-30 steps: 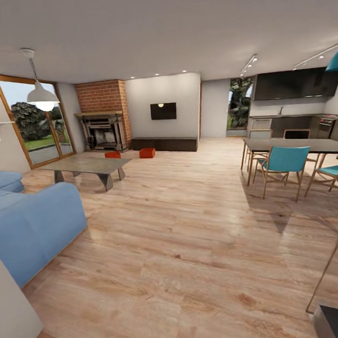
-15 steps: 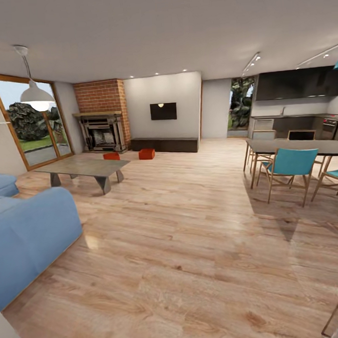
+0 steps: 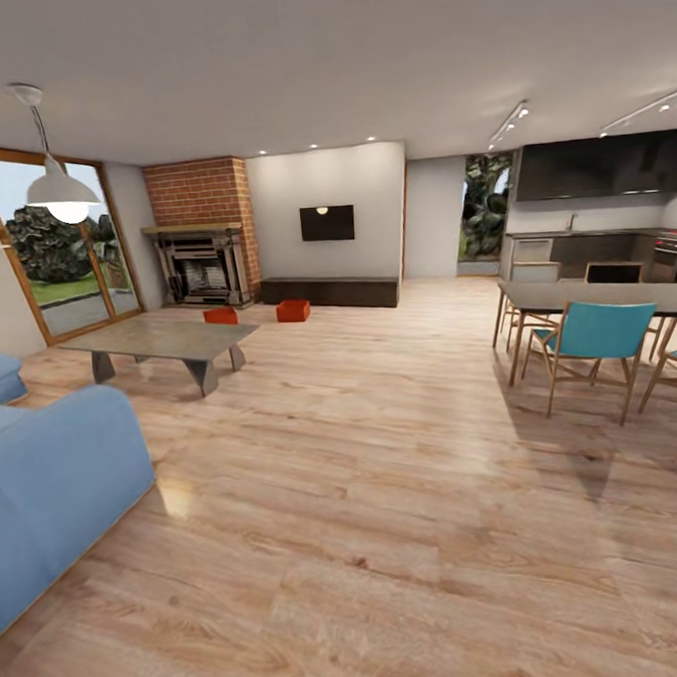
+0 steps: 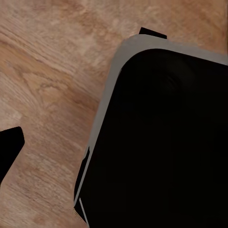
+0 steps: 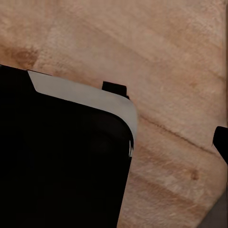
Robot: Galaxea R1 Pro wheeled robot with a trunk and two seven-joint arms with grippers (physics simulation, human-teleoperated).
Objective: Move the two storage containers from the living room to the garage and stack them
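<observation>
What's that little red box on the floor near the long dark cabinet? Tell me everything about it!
The storage container is a small orange-red box with plain flat sides, and it looks like plastic. It sits flat and upright on the light wood floor, just in front of the long low dark cabinet under the black TV. A second storage container just like it sits apart, closer to the brick fireplace. It is too far away to see inside. Nothing but the floor touches it.
</observation>
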